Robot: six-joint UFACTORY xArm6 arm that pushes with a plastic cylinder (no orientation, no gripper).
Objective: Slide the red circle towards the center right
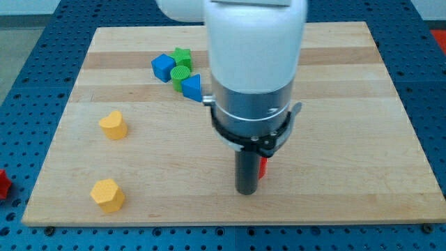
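Note:
Only a thin red sliver of the red circle [263, 167] shows, just right of my rod below the board's middle; the rod hides the rest. My tip [246, 192] rests on the wooden board [348, 139], touching or very close to the red block's left side. The arm's white and grey body covers the board's upper middle.
A blue cube [163, 67], a green star [182, 56], a green cylinder [180, 74] and a blue triangle [191, 86] cluster at the upper left. A yellow heart [113, 125] and a yellow hexagon [107, 194] lie at the left. A red object [3, 184] lies off the board's left edge.

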